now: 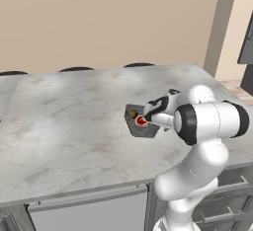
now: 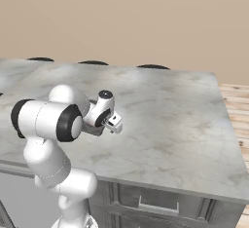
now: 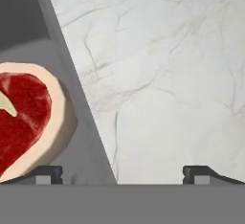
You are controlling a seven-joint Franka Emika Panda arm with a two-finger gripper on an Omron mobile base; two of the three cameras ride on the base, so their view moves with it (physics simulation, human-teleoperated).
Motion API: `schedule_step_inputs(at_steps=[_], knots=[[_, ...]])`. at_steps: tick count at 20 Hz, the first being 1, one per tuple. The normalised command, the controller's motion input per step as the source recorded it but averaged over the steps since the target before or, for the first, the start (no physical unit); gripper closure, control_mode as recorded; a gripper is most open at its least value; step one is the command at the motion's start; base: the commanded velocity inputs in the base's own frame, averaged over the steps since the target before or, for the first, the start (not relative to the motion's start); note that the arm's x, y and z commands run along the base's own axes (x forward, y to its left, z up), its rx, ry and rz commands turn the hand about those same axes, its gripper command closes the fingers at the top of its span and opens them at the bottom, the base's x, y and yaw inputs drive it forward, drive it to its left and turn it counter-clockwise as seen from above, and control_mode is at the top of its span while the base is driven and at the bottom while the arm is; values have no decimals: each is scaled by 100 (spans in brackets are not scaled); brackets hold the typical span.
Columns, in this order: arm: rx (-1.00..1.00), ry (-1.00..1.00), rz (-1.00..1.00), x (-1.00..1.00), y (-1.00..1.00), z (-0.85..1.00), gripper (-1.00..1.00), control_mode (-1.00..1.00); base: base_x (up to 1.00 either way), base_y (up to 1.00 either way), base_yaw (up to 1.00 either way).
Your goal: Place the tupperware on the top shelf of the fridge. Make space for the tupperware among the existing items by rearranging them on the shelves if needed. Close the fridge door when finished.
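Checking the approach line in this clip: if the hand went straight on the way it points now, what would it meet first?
Probably the marble countertop, just beside the grey tupperware. The open hand straddles the container's wall, so one fingertip might catch its edge; depth is unclear.

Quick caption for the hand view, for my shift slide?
Open end effector poised over the grey tupperware's rim, raw steak inside, marble counter alongside.

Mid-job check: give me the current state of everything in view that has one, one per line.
gripper: open, nothing held, hovering over the tupperware's edge.
tupperware: lidless, resting flat on the counter, not yet picked up.
raw steak: lying inside the tupperware.
small yellow-brown food piece: also in the tupperware, toward its far corner.
counter: marble top, carrying the tupperware.
drawers: under the counter, shut.
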Motion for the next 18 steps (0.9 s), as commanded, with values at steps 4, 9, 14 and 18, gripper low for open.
schedule_step_inputs(at_steps=[4,9,14,18], knots=[[0,0,-4,29,0,-29,-100,-100,0,0,0],[-1,0,-1,4,21,-6,100,-100,0,0,0],[-1,0,0,4,7,0,100,-100,0,0,0],[0,0,0,0,0,0,100,-100,0,0,0]])
